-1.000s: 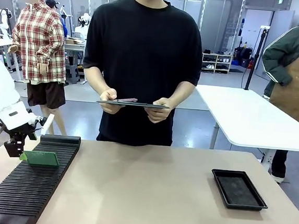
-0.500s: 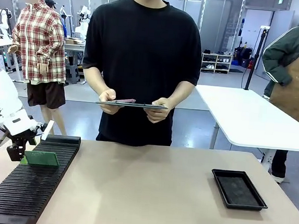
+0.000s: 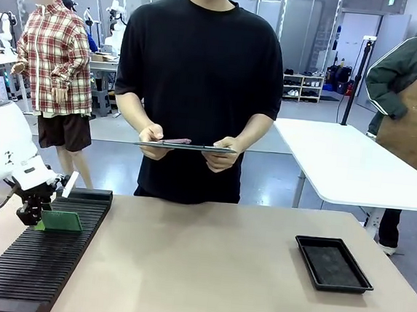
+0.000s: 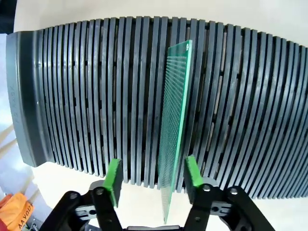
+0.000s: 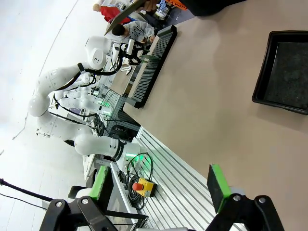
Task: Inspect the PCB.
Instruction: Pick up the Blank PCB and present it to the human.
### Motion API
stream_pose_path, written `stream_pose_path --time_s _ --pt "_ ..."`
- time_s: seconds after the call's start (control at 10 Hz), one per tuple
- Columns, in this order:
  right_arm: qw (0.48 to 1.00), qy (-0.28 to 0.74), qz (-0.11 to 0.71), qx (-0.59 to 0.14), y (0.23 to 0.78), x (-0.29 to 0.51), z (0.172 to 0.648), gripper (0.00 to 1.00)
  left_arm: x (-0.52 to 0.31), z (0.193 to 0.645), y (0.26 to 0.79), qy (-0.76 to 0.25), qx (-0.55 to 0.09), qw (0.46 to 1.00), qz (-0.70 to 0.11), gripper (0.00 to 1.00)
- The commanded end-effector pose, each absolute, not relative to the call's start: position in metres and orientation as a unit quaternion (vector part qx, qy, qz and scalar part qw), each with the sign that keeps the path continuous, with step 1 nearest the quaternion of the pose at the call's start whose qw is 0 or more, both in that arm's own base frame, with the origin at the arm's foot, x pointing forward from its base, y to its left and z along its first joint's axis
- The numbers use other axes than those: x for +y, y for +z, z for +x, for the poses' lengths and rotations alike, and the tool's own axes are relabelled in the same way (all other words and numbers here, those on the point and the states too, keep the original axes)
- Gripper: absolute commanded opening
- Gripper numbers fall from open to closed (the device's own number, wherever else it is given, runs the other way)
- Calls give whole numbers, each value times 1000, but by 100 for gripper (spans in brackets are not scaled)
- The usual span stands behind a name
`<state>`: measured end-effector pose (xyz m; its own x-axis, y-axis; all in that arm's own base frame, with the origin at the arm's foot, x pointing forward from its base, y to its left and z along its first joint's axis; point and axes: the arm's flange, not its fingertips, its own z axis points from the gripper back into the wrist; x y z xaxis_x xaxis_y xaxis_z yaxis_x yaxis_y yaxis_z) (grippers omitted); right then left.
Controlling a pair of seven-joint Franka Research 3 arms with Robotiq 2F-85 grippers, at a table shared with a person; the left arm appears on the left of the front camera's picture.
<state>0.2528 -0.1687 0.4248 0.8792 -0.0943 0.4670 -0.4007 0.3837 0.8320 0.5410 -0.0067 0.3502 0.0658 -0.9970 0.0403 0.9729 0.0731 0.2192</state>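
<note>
The green PCB [image 4: 173,120] stands on edge in a slot of the black ribbed rack [image 4: 86,96]. In the left wrist view my left gripper [image 4: 153,174] is open around its near end: one green pad lies close beside the board, the other stands well apart. From the front, the PCB [image 3: 62,221] sits at the rack's far left part with the left gripper [image 3: 34,212] at its left edge. In the right wrist view my right gripper [image 5: 159,185] is open, holds nothing, and hangs high above the table.
The long black rack [image 3: 30,272] lies along the table's left side. A shallow black tray [image 3: 333,263] sits at the right. Across the table a person holds a dark tablet [image 3: 186,146] in both hands. The beige table [image 3: 198,272] lies bare between rack and tray.
My left gripper has shifted a little to the right, closer over the rack, and the PCB now looks narrower from the front. The person and the tray have stayed put.
</note>
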Motion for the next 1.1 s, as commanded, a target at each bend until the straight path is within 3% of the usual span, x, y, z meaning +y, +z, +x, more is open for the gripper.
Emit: stream_pose_path --time_s 0.0,0.1,0.2,0.3,1.0 --pt "796 103 547 -235 426 -171 255 100 -5 547 357 -683 -84 724 52 0" --pt "796 103 547 -235 426 -171 255 100 -7 547 358 -683 -84 724 47 0" --pt "796 103 547 -235 426 -171 255 100 -8 547 358 -683 -82 725 47 6" --pt "796 103 547 -235 426 -171 255 100 -8 547 358 -681 -77 727 46 0" --pt "796 103 547 -235 426 -171 255 100 -11 539 387 -656 -44 753 20 0"
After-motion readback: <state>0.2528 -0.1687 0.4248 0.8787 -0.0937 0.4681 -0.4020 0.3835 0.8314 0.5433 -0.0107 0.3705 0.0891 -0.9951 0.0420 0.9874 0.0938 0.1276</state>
